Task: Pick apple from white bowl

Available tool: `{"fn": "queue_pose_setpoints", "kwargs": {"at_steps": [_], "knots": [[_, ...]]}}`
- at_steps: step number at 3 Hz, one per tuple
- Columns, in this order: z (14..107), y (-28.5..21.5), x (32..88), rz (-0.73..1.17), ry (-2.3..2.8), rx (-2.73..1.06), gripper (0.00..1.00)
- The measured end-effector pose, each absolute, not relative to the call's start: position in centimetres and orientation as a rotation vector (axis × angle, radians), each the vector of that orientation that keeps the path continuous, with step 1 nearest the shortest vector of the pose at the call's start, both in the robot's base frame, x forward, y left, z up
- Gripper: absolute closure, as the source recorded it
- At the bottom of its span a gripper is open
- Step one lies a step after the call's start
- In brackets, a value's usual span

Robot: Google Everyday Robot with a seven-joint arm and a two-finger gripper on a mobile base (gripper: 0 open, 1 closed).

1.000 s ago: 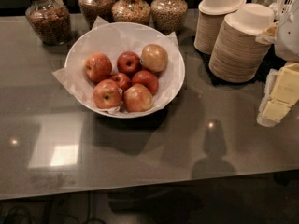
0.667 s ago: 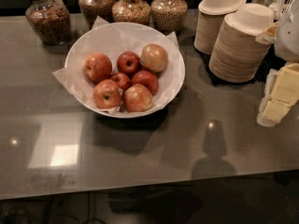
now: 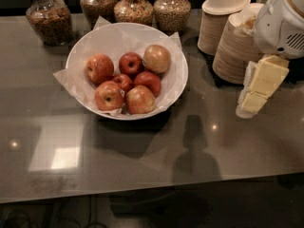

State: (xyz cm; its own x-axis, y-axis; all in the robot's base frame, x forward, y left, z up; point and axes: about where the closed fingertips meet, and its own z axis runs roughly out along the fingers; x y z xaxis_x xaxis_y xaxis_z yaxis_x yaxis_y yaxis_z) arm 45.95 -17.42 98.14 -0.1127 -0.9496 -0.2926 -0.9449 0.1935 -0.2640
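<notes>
A: Entry one, grey table [image 3: 142,165]: white bowl [image 3: 178,80], centre-left, paper-lined. The apple [image 3: 140,99]?

B: Front of the bowl, touching its neighbours. My hand [image 3: 259,87] hangs well to the right, beside the stacked paper bowls [image 3: 232,56]. Its grip state I cannot tell.

A: Method?

B: I'd come straight down from above and straddle that apple alone.

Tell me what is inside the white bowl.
Seven apples on crinkled white paper, which hides the bottom of the white bowl. The gripper hangs to its right, beside stacked paper bowls.
</notes>
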Motion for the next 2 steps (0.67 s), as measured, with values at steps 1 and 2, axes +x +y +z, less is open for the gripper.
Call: {"fn": "queue_pose_setpoints", "kwargs": {"at_steps": [1,2], "knots": [[97.81,-14.02,47.27,0.015,2.021,-1.871,0.00],[97.84,-13.69,47.35,0.016,2.014,-1.877,0.00]]}}
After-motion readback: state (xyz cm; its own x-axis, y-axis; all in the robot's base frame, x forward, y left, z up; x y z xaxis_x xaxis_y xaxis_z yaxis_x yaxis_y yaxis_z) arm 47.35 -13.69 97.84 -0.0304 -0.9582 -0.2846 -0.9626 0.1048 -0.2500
